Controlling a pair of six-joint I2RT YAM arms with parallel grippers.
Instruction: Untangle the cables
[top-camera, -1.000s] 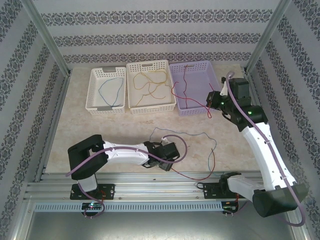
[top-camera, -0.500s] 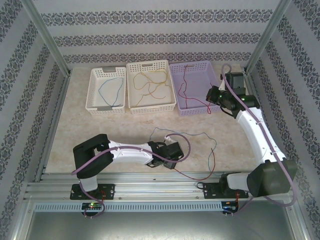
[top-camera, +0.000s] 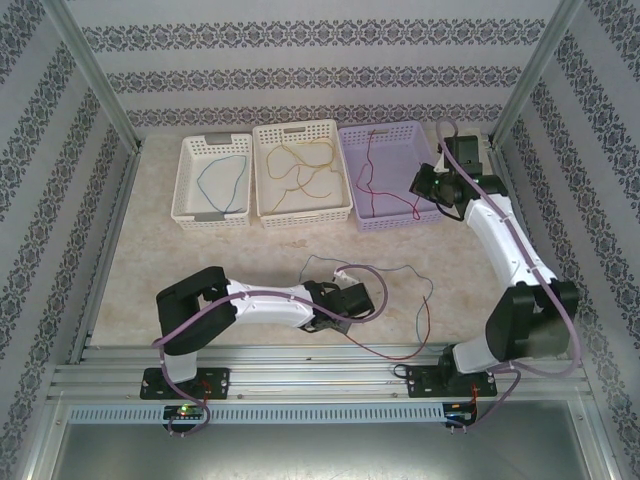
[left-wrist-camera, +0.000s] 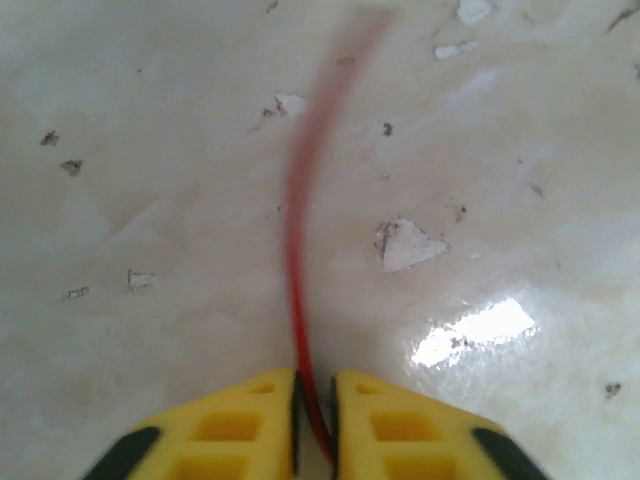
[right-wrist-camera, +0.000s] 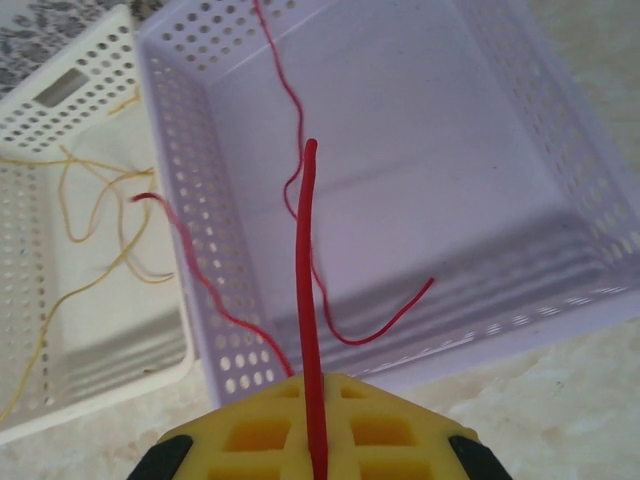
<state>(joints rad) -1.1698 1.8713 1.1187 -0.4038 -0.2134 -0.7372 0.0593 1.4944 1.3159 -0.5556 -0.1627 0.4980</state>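
**Getting red into the lilac basket cleanly**

Our right gripper (right-wrist-camera: 313, 390) is pinched tight on a red wire (right-wrist-camera: 308, 260). The wire's free end pokes out over the lilac basket (right-wrist-camera: 190, 230), where a red strand (right-wrist-camera: 290, 100) lies. Our left gripper (left-wrist-camera: 313, 385) is closed on a second red wire (left-wrist-camera: 293, 250) low over the table (left-wrist-camera: 150, 200), with a blue wire (top-camera: 430, 290) lying near. We cannot tell whether both grippers hold one wire. We judge the right should carry its end past the basket wall before letting go. Meanwhile the left should pin lightly, so slack feeds without tugging the blue.
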